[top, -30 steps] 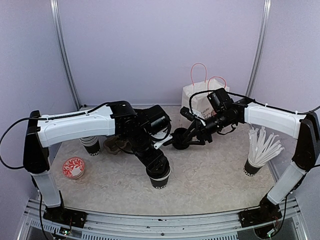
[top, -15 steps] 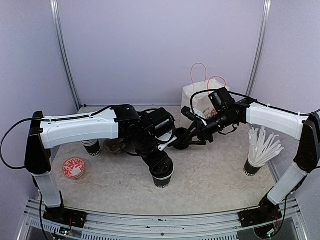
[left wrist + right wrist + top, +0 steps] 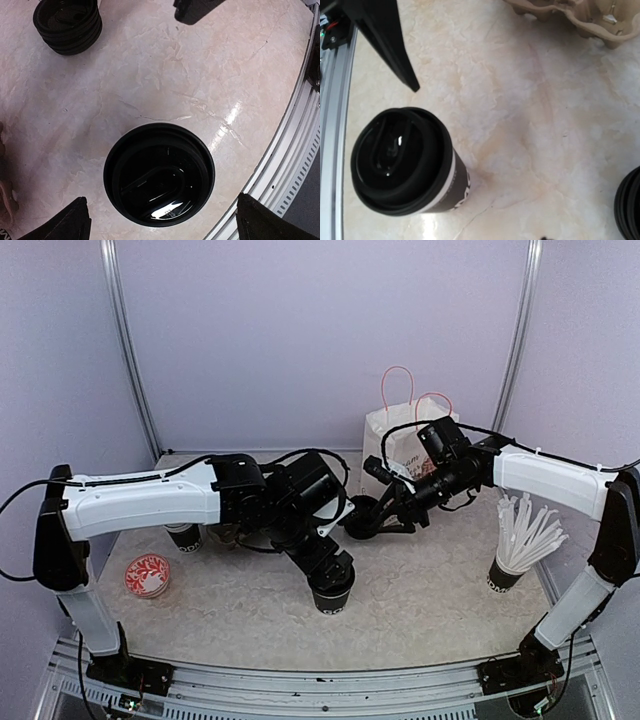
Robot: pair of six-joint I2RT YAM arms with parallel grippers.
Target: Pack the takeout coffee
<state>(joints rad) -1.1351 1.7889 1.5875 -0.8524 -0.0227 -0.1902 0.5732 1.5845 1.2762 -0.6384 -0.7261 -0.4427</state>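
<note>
The lidded black cup (image 3: 159, 175) stands upright on the surface (image 3: 150, 75) near its front rail, directly under the left hand (image 3: 325, 568). That hand's fingers are spread wide on either side of the lid without touching it. A good pick probably means lowering until they straddle the paper wall below the lid, then closing gently so nothing crushes or tips. The right hand (image 3: 385, 520), whose grip I cannot tell, hovers beside a stack of lids (image 3: 67, 25), roughly between the cup and the white bag (image 3: 398, 440), and the cardboard tray (image 3: 580, 15) lies behind the left arm.
</note>
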